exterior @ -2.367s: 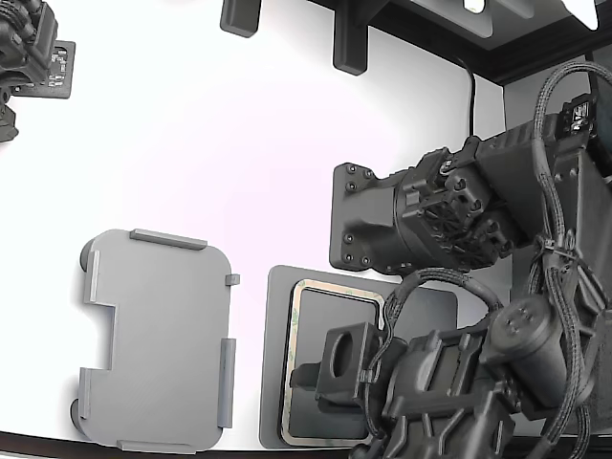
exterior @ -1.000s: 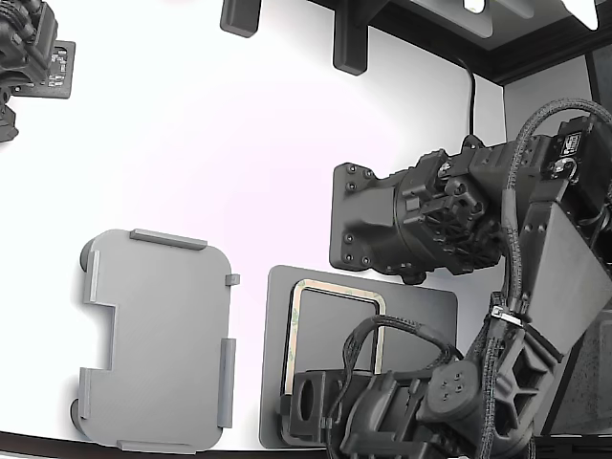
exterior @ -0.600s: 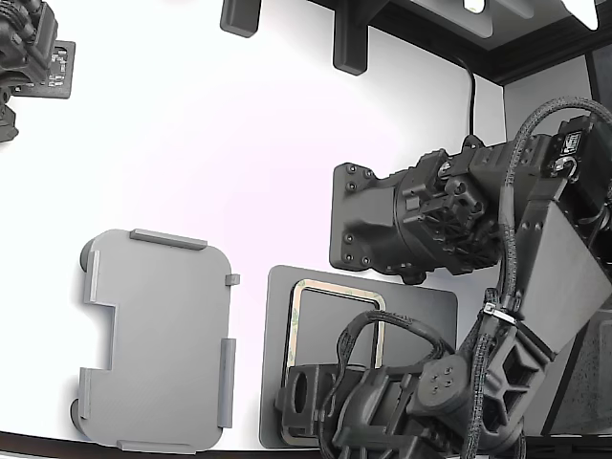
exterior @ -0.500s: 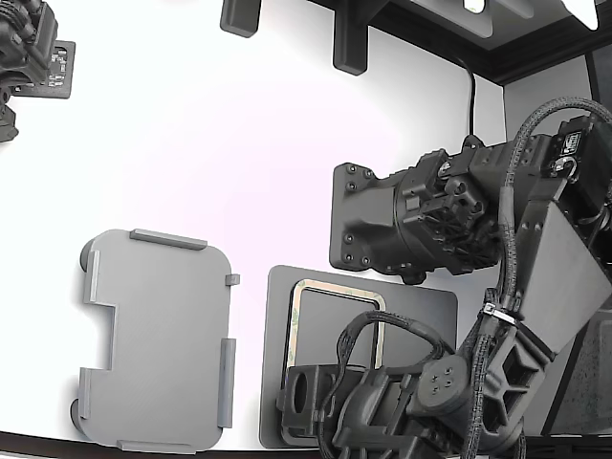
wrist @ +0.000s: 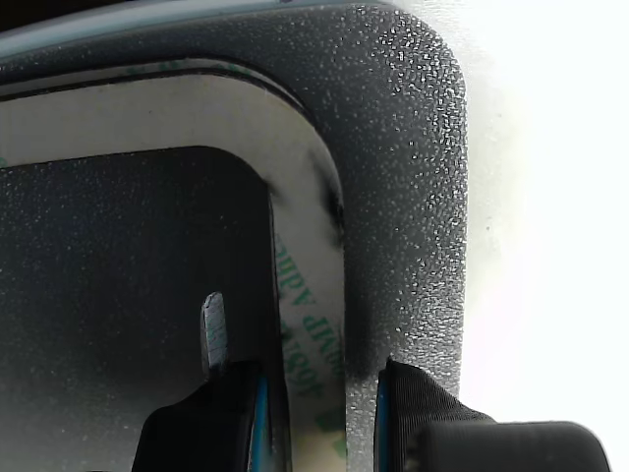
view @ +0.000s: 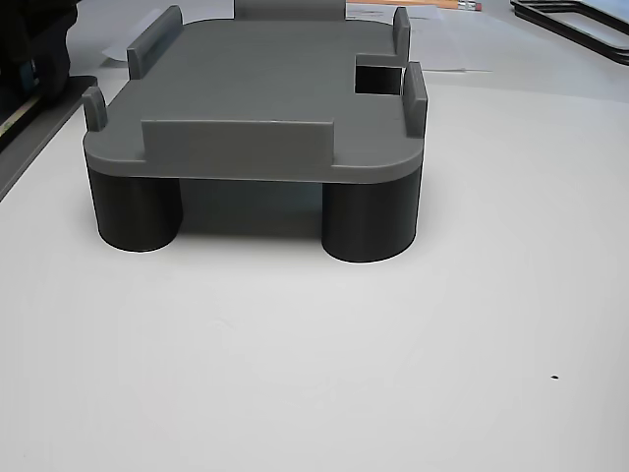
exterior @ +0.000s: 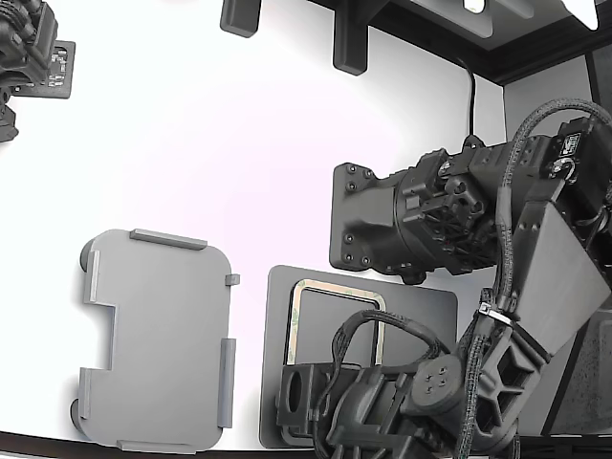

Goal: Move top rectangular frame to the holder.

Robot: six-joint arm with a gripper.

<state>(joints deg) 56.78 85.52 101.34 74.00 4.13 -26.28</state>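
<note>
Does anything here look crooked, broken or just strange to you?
One small oddity: the wrist view shows a dark smudge on the rectangular frame at its rounded corner. Otherwise the frame lies flat on the dark plate, and the holder sits bare.

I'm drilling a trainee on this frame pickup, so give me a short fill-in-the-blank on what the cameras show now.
1. The rectangular frame lies on a dark grey ____.
2. In the wrist view, the fingers sit on either side of the frame's ____.
3. The holder stands on round ____.

Missing words: plate; strip; feet
</note>
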